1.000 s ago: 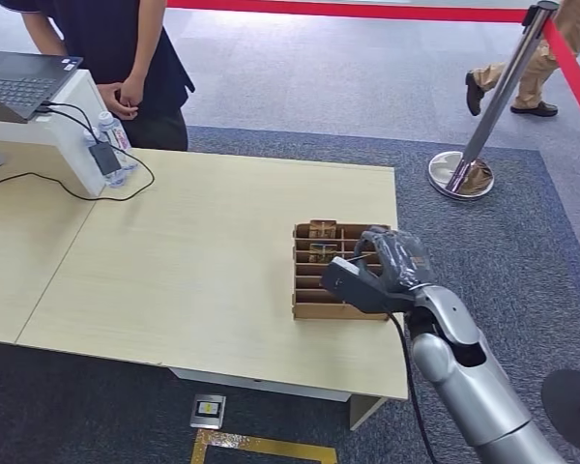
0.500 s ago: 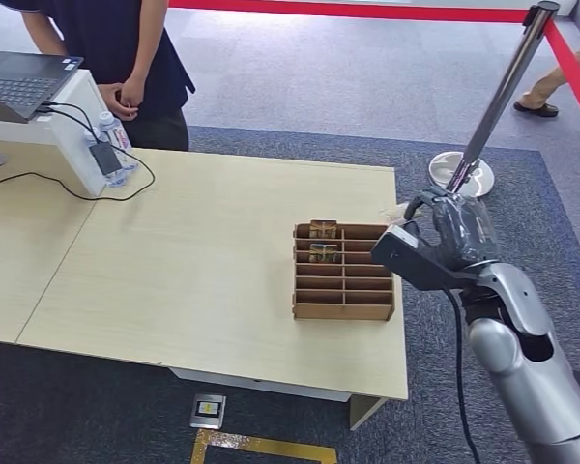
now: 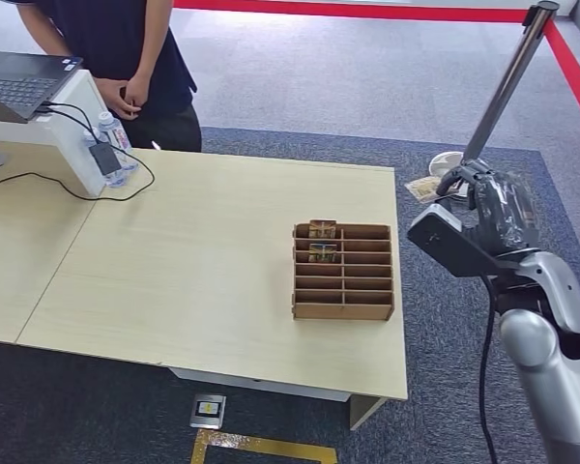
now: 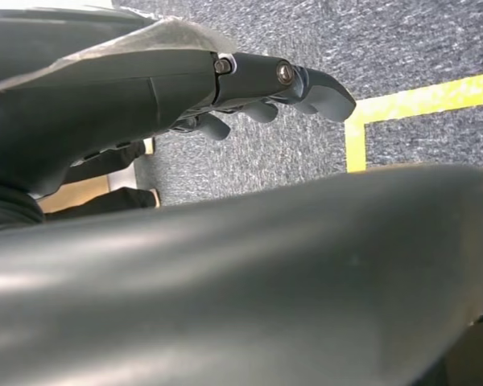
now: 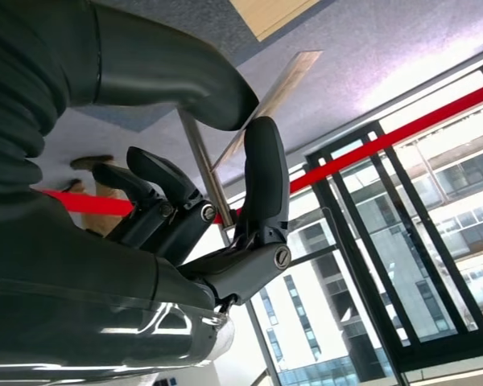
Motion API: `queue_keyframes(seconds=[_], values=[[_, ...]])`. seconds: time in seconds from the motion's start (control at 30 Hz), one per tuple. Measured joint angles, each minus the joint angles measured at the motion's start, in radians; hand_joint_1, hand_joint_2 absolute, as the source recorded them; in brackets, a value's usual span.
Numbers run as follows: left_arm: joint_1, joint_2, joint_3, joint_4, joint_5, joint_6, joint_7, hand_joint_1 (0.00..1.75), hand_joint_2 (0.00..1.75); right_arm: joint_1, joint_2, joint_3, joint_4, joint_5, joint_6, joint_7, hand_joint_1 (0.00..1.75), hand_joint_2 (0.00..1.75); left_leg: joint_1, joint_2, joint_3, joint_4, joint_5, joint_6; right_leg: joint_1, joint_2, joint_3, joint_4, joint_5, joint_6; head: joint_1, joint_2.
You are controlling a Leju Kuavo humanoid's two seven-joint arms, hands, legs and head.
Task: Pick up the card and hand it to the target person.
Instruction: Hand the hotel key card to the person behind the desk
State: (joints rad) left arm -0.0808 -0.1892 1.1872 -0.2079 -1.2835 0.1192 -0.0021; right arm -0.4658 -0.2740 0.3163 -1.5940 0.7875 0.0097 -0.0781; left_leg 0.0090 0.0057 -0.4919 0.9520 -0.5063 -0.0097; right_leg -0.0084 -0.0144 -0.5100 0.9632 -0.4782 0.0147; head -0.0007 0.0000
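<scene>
My right hand hangs in the air beyond the table's right edge, pinching a pale card between thumb and finger. The right wrist view shows that card edge-on, clamped between the thick thumb and a dark finger of the hand. On the table stands a brown slotted card box with two more cards in its far-left slots. A person in dark clothes stands behind the table's far left corner, hands clasped. My left hand hangs over the carpet, fingers loosely extended and holding nothing.
A metal stanchion post with red rope stands just behind my right hand. A laptop on a white stand, a water bottle and black cables occupy the table's far left. A floor socket lies below the front edge.
My right hand has lifted from over the card box and swung right, past the table's edge, carrying the card. A person walking at the back right has left the picture.
</scene>
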Motion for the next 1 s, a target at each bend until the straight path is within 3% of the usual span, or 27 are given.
queue_keyframes(seconds=[0.13, 0.3, 0.43, 0.73, 1.0], values=[[-0.005, 0.0, -0.001, 0.0, -0.012, -0.006, 0.0, 0.0, 0.0, -0.086, 0.079, 0.048, 0.109, -0.008, -0.002, -0.036, 1.75, 1.75, 0.0, 0.001, 0.0, 0.0, 0.001, -0.001, 0.0, 0.0, 0.0, 0.002, 0.001, -0.001, 0.0, 0.0], [-0.01, 0.0, -0.002, 0.0, -0.022, -0.007, 0.005, 0.0, 0.0, -0.258, 0.241, 0.13, 0.342, -0.057, -0.004, -0.049, 1.75, 1.75, 0.0, 0.002, 0.0, 0.0, 0.003, -0.003, 0.0, 0.0, -0.003, 0.003, 0.001, -0.002, 0.0, 0.0], [-0.01, 0.001, -0.002, 0.0, -0.027, -0.007, 0.013, 0.0, 0.0, -0.378, 0.339, 0.166, 0.505, -0.084, 0.006, -0.055, 1.75, 1.75, 0.001, 0.001, -0.001, 0.0, 0.004, -0.003, 0.0, 0.0, -0.004, 0.004, 0.001, -0.002, 0.0, 0.0], [-0.009, 0.002, -0.003, 0.0, -0.031, -0.003, 0.022, 0.0, 0.0, -0.485, 0.435, 0.191, 0.681, -0.103, 0.015, -0.06, 1.75, 1.75, 0.0, 0.001, -0.003, 0.0, 0.004, -0.003, 0.0, 0.0, -0.005, 0.003, 0.001, -0.002, 0.0, 0.0], [-0.011, 0.002, -0.005, 0.0, -0.034, 0.006, 0.034, 0.0, 0.0, -0.595, 0.555, 0.195, 0.917, -0.114, 0.022, -0.016, 1.75, 1.75, 0.002, 0.001, -0.003, 0.0, 0.004, -0.004, 0.0, 0.0, -0.005, 0.004, 0.001, -0.002, 0.0, 0.0]])
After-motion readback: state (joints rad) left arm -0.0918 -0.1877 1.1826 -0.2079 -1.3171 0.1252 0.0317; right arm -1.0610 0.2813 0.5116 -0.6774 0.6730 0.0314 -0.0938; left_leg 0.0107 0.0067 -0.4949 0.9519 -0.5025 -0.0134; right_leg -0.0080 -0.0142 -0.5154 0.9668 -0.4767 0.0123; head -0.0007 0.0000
